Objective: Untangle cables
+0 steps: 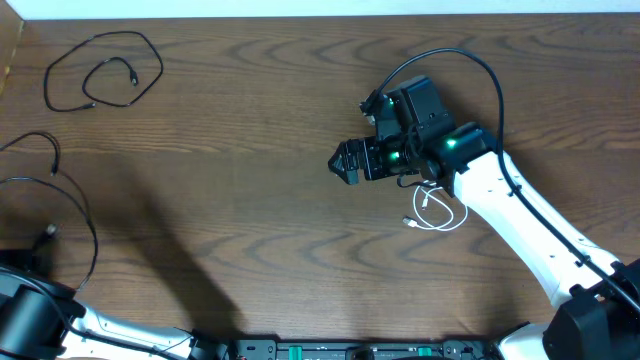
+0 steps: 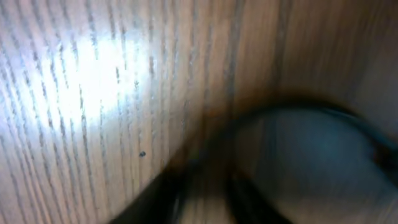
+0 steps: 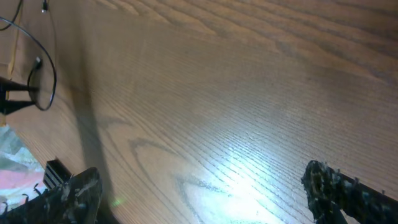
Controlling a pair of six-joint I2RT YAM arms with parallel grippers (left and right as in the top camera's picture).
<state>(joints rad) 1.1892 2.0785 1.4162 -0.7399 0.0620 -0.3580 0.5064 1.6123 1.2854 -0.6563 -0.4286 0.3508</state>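
Black cable [image 1: 110, 61], white cable [image 1: 428, 199], brown wood-grain table [image 1: 250, 120]

No text, label, brand, number or sign can be read in any view. The left wrist view is too blurred to make out any marking.
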